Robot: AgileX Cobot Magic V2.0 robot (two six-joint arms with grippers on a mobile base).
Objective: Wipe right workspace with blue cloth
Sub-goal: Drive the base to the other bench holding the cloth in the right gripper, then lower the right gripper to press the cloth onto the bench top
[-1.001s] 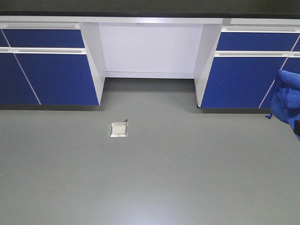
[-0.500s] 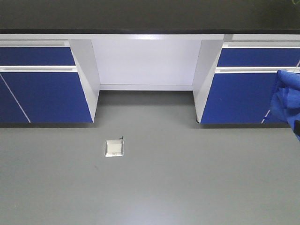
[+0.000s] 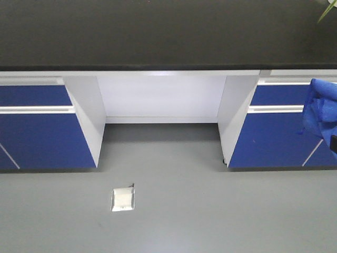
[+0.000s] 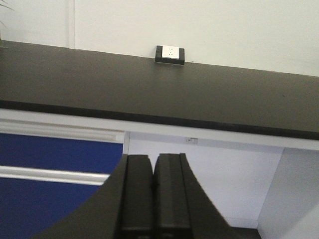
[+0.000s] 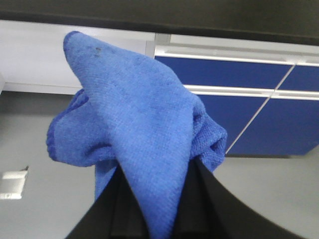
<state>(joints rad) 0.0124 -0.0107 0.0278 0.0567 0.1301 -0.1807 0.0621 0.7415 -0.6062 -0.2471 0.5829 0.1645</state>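
left pincer (image 4: 153, 164): jaws pressed together, empty | right pincer (image 5: 158, 209): clamped on cloth (image 5: 134, 124), which bunches up above it | cloth: in the air before the blue cupboards (image 3: 274, 139), clear of the black worktop (image 3: 158, 31) | box (image 4: 170, 54): white-faced, at worktop's rear edge

A royal-blue wrinkly microfibre cloth (image 5: 134, 134) stands out against the plain matte black countertop (image 3: 158, 31), deep-blue flat cabinet fronts (image 3: 37, 139) trimmed in white and crossed by thin white diagonal lines, a flat grey floor (image 3: 221, 211) and a small black box fixture with a white face (image 4: 170, 54).
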